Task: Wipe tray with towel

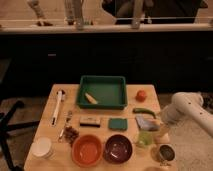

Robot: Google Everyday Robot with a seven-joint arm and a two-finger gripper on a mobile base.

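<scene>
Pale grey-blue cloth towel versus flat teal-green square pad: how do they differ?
The pale grey-blue cloth towel is rumpled; the flat teal-green square pad lies smooth. The towel is paler, the pad darker. The gripper hangs by the towel's right edge, away from the pad. Both lie on the wooden table in front of the dark-green plastic tray.

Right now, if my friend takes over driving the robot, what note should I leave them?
Claw: open, holding nothing, low over the right side of the table, just right of the towel.
Towel: lying on the table, nearer than the tray and to its right, not picked up.
Tray: back middle of the table, with a yellowish item inside.
Done: nothing wiped yet.
Left: grab the towel, carry it to the tray and wipe. The yellowish item may get in the way.
</scene>
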